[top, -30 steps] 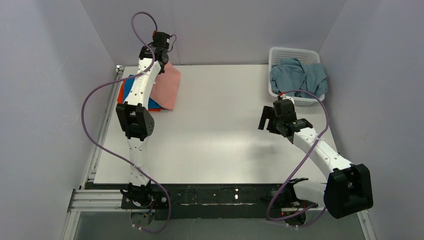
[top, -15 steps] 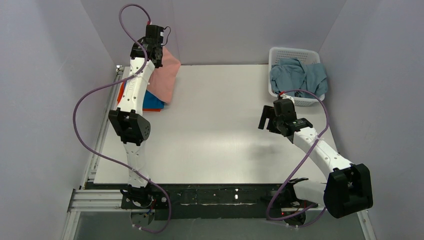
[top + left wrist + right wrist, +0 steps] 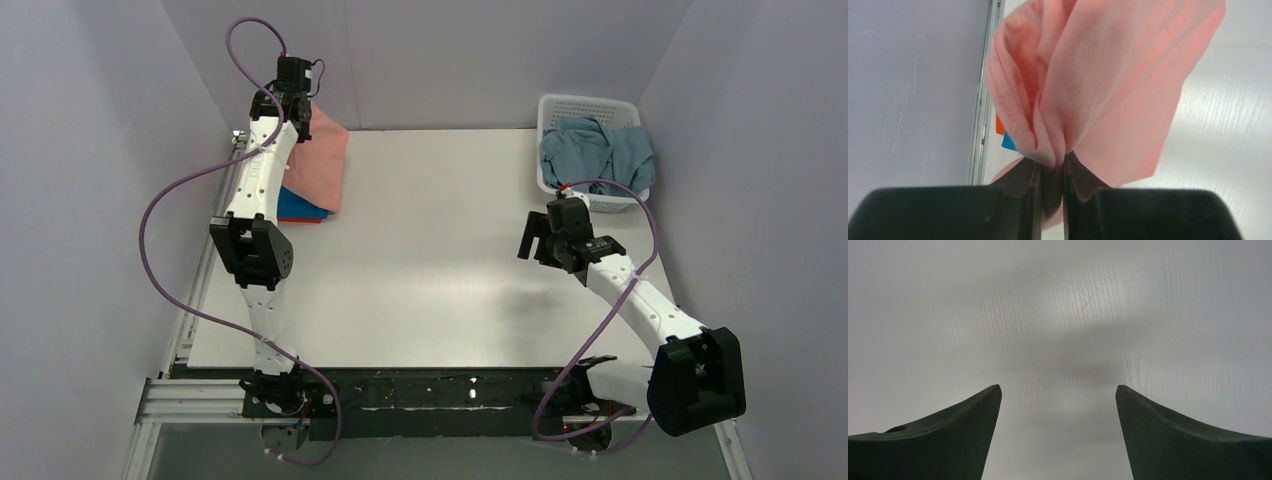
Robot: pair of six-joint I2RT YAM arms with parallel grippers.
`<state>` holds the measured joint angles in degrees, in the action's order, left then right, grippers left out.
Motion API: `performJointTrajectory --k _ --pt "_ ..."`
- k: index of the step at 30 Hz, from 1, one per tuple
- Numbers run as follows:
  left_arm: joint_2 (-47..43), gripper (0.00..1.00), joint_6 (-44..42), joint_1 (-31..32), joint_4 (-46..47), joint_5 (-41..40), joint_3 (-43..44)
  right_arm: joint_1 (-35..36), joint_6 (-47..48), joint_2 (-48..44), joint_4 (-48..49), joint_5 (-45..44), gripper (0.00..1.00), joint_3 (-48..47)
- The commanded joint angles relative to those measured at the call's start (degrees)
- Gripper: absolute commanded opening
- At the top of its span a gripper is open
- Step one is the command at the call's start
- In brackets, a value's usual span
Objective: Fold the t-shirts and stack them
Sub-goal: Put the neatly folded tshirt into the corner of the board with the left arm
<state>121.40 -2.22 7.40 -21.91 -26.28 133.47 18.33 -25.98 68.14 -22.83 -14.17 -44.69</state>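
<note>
White tabletop [image 3: 430,270] fills a grey-walled booth; at its far-left corner the left claw [image 3: 1052,165] is clamped on a bunched fold of the salmon-pink t-shirt [image 3: 1108,85], which drapes over the blue t-shirt [image 3: 300,208] lying there; limp and light, it likely handles best by doubled edges; walls crowd the left and far sides, open room lies rightward, where the right claw [image 3: 528,240] hovers, spread wide, near the basket [image 3: 590,103] holding the grey-blue t-shirt [image 3: 598,150].
</note>
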Motion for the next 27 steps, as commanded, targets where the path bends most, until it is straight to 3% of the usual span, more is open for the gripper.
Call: performJointTrajectory --k 1,13,18,20,21,25,27 --pt "-2.13 0.00 -0.92 -3.70 2.22 0.64 -2.04 -0.31 -0.20 -0.10 -1.21 -1.95 0.92 -3.03" --pt "2.97 0.00 0.30 -12.50 5.14 12.93 -3.05 -0.31 -2.30 -1.55 -6.80 -3.12 0.92 -4.34" --pt "5.77 0.00 3.03 -15.29 6.58 12.62 -2.19 -0.31 -3.42 -2.67 -8.36 -3.42 0.91 -4.40" --pt "6.85 0.07 3.97 -16.07 7.73 11.30 -2.18 -0.31 -4.22 -2.55 -8.83 -3.37 0.91 -4.36" --pt "7.48 0.19 4.28 -16.29 8.41 10.61 -2.14 -0.31 -4.64 -2.47 -8.93 -3.31 0.91 -4.35" --pt "9.53 0.95 4.57 -17.06 10.60 6.21 -1.68 -0.24 -6.31 -2.31 -8.58 -2.43 0.92 -3.98" --pt "9.46 0.98 6.55 -17.28 9.51 5.38 -1.11 -0.30 -6.68 -2.42 -8.67 -2.18 0.91 -4.04"
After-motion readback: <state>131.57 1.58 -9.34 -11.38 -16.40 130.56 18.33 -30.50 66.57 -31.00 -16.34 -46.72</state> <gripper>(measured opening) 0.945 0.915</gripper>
